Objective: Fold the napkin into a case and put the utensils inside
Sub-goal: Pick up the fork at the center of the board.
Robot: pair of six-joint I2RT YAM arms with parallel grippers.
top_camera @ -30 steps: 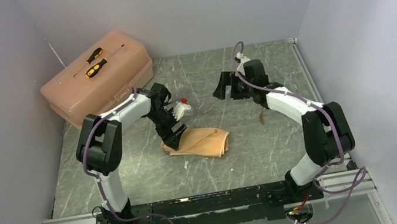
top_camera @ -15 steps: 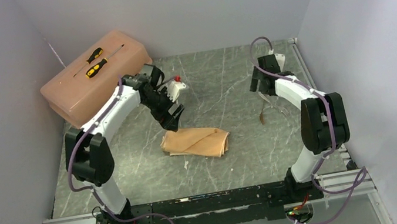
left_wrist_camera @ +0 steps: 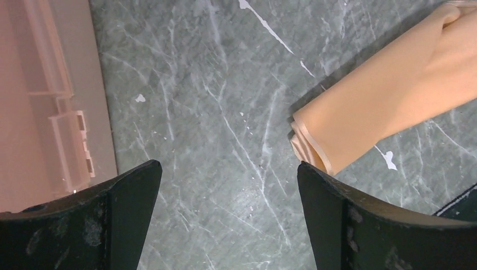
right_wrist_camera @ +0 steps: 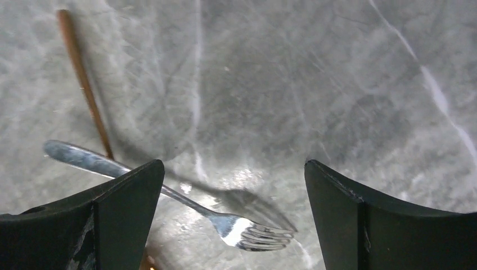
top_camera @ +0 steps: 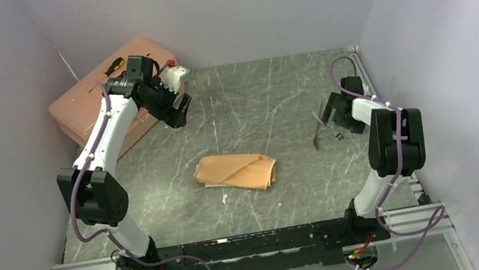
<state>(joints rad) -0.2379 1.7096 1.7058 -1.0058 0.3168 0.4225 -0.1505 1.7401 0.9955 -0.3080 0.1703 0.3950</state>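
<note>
One napkin [top_camera: 236, 171], folded into a flat oblong packet, lies at mid-desk [top_camera: 252, 97], clear of both hands. Two utensils can be counted at the right side of the desk: one fork [right_wrist_camera: 242, 229] and one thin brown handle [right_wrist_camera: 83, 79], close together. Further pieces cannot be told.

The left hand [top_camera: 175, 106] is spread and holds nothing; it hangs beside the one pink toolbox [top_camera: 86, 108]. One screwdriver [top_camera: 113, 66] shows on the lid.

The right hand [right_wrist_camera: 230, 169] is spread and holds nothing, and hangs over the fork's tines.
</note>
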